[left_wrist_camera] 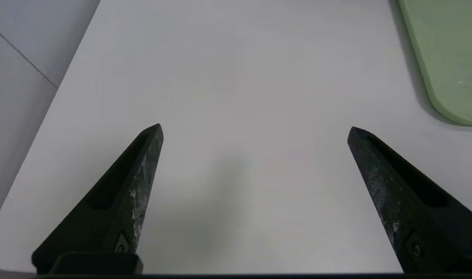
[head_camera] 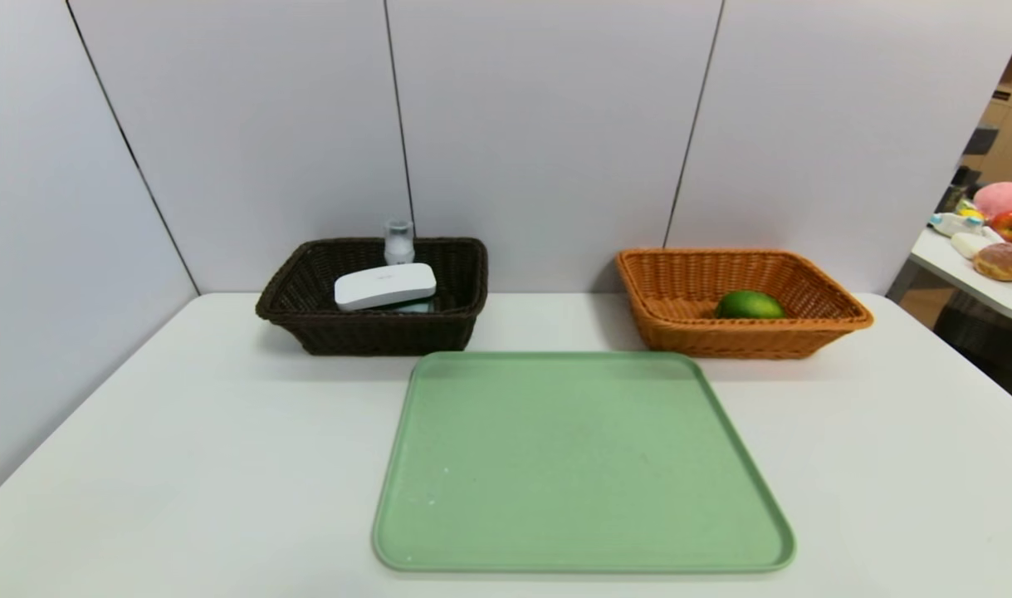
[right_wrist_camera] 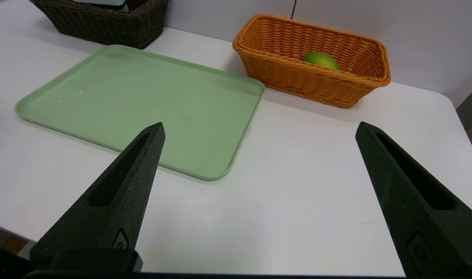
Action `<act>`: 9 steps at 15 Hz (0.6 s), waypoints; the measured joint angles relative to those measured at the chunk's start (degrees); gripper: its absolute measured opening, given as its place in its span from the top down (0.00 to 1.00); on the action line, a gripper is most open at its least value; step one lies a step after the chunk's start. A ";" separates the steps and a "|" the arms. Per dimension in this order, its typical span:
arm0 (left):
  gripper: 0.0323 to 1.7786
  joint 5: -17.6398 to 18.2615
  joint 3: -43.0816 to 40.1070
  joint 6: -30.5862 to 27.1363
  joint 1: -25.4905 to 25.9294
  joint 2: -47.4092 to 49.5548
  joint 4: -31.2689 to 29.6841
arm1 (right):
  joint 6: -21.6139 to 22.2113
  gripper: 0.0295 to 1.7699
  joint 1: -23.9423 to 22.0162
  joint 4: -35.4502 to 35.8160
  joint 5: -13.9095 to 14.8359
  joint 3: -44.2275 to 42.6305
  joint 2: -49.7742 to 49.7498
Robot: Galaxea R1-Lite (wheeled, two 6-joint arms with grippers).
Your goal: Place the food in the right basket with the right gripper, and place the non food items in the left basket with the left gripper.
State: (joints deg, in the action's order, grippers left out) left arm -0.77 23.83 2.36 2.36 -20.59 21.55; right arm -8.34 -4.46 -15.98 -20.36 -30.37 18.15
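We judge the sorting done: the lime point(head_camera: 750, 305) sits in the orange basket point(head_camera: 746, 339); the white case point(head_camera: 385, 286) and clear bottle point(head_camera: 399, 242) are in the dark basket point(head_camera: 385, 334). Our left hand point(left_wrist_camera: 255, 131) and right hand point(right_wrist_camera: 262, 124) hang spread above the bench point(head_camera: 182, 465), holding nothing. The tray point(head_camera: 580, 465) is bare.

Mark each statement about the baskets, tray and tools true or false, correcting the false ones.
1. The green fruit lies in the orange-tan basket. True.
2. The white case lies on the tray. False: it is in the dark brown basket.
3. The green tray bears the clear bottle. False: the bottle stands in the dark brown basket.
4. The left tool is open over the white table. True.
5. The right tool grips the fruit. False: it is open and empty.
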 joint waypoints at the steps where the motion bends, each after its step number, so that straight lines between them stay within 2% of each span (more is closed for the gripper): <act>1: 0.05 0.84 -1.18 -0.72 0.00 1.27 -1.55 | -0.15 0.04 0.00 0.28 0.13 0.44 -0.68; 3: 0.05 2.28 -2.86 -1.49 -0.02 3.58 -2.46 | -0.39 0.04 0.00 2.34 0.07 1.16 -1.49; 6: 0.05 2.50 -5.49 -1.55 -0.06 6.27 -4.04 | -0.34 0.04 0.00 5.75 -0.12 4.22 -1.93; 9: 0.05 2.77 -11.48 -1.62 -0.39 8.19 -11.82 | -0.20 0.04 -0.02 10.84 -0.11 8.18 -2.08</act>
State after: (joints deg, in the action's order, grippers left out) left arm 2.00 12.35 0.74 1.97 -12.40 9.73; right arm -8.53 -4.49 -5.14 -20.47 -22.19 16.07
